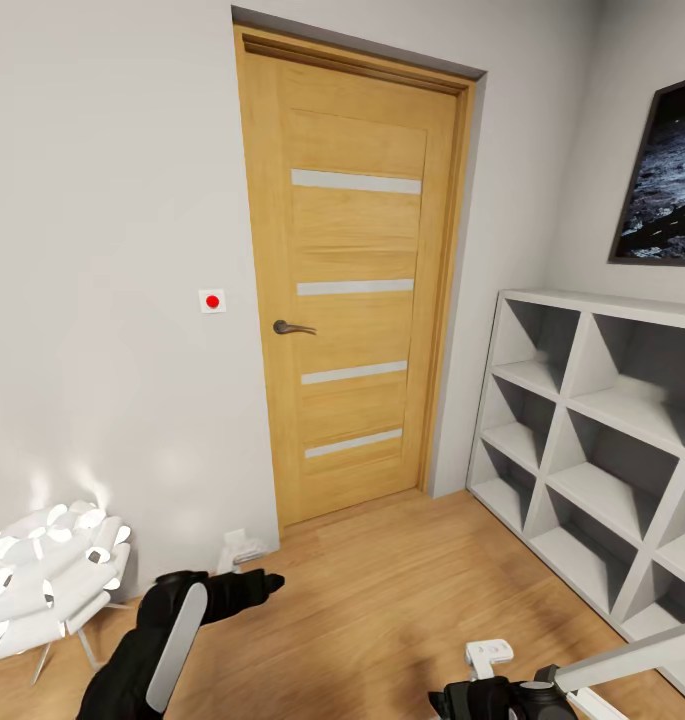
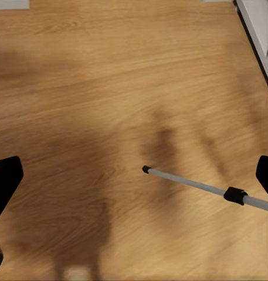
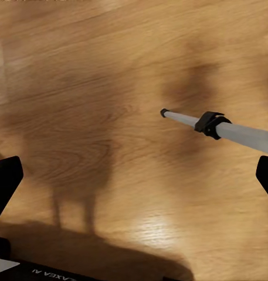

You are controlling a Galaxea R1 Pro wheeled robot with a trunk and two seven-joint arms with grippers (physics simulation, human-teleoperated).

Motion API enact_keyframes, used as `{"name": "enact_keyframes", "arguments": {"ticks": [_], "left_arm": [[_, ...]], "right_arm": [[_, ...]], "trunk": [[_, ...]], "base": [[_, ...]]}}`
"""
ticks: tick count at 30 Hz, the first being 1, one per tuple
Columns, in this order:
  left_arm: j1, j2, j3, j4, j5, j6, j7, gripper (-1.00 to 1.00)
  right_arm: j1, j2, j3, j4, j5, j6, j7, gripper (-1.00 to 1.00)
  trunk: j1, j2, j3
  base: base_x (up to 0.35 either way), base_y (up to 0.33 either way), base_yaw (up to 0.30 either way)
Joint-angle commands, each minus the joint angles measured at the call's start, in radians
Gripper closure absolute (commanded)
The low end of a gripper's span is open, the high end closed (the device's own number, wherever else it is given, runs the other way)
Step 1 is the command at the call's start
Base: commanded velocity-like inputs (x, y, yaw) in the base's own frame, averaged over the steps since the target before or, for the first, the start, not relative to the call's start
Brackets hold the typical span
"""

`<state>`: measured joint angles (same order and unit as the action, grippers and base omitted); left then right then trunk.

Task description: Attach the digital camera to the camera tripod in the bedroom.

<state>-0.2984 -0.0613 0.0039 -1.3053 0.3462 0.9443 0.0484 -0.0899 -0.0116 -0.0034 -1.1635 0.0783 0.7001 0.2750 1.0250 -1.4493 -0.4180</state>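
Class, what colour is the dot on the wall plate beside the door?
Red, on a white wall plate; clearest in the head view.

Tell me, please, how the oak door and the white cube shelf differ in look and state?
The oak door is warm wood with pale stripes and a dark handle; the white cube shelf is plain white. The door is one flat closed panel; the shelf is open compartments with nothing visible inside. Both stand against grey walls on the wood floor.
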Motion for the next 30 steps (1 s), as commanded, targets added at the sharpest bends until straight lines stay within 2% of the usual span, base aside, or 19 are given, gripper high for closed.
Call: {"name": "enact_keyframes", "arguments": {"ticks": [1,6,9,11,30], "left_arm": [[-0.001,-0.003,0.0,-0.002,0.004,0.005,0.01,-1.0],[-0.001,-0.014,-0.005,-0.006,0.0,0.008,0.06,-1.0],[-0.001,-0.029,-0.016,-0.002,0.001,0.007,0.136,-1.0],[-0.001,-0.036,-0.019,0.0,0.002,0.007,0.16,-1.0],[-0.001,-0.043,-0.022,0.002,0.007,0.007,0.186,-1.0]], "right_arm": [[-0.001,0.0,-0.001,-0.001,0.009,0.004,0.007,-1.0],[-0.001,0.0,-0.001,-0.002,0.01,0.004,0.006,-1.0],[-0.001,-0.001,0.0,-0.002,0.01,0.004,0.006,-1.0],[-0.001,-0.002,0.0,-0.002,0.011,0.004,0.006,-1.0],[-0.001,-0.002,-0.001,-0.002,0.01,0.004,0.006,-1.0]], "trunk": [[0.0,-0.001,-0.001],[0.0,-0.001,-0.001],[0.0,-0.001,-0.001],[0.0,-0.001,-0.001],[0.0,-0.001,-0.001]], "base": [[0.0,0.0,0.0],[0.0,0.0,0.0],[0.0,0.0,0.0],[0.0,0.0,0.0],[0.0,0.0,0.0]]}}
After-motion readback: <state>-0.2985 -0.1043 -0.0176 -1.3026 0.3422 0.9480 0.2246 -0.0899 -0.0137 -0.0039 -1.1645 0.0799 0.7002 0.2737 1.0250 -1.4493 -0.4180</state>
